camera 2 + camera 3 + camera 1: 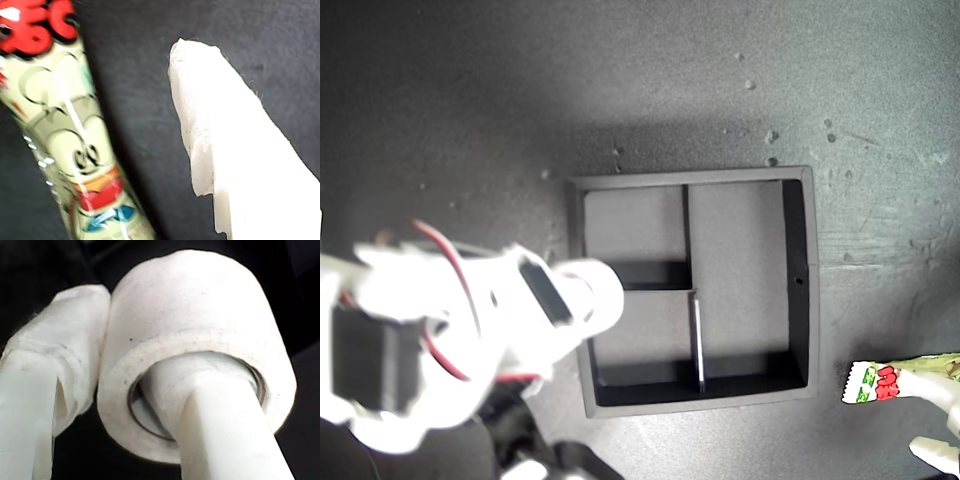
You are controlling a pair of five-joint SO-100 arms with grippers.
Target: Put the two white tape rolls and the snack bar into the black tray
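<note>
Tray (800, 250) holds nothing (all compartments bare). My second gripper (125, 405) clamps a tape roll (200, 330); my first gripper (150, 165) jaws spread beside the bar (65, 135).

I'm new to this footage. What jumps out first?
My second hand holds a white tape roll, one finger through its hole; in the exterior view it hangs at the left edge of the square black divided tray. The printed snack bar lies off the tray's lower right.
</note>
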